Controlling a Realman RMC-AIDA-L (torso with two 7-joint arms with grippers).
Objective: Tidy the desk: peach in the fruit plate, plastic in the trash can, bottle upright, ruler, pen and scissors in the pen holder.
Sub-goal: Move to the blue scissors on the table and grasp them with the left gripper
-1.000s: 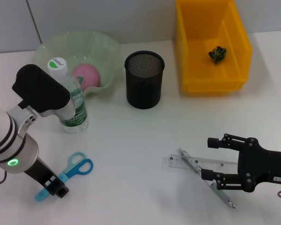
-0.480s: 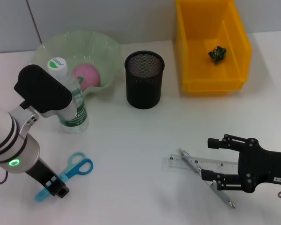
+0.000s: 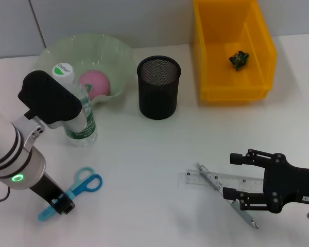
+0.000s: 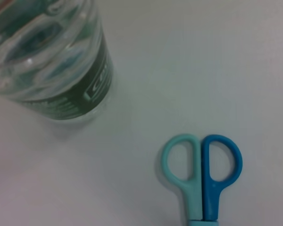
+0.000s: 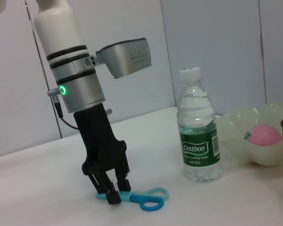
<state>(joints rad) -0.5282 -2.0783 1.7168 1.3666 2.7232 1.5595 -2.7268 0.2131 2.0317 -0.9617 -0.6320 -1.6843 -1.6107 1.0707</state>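
Little has moved in the last second — your left gripper (image 5: 112, 194) stays down, jaws closing around the scissors (image 3: 72, 193) on the near-left worktop (image 3: 144, 154), not yet lifted toward the pen holder (image 3: 158, 87), while the right gripper (image 3: 236, 177) waits spread over the ruler (image 3: 221, 181).

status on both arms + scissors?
Left end effector down on the scissors, fingers straddling the blade end, on the desk. Right end effector open, low over ruler and pen. Bottle upright close behind the scissors.
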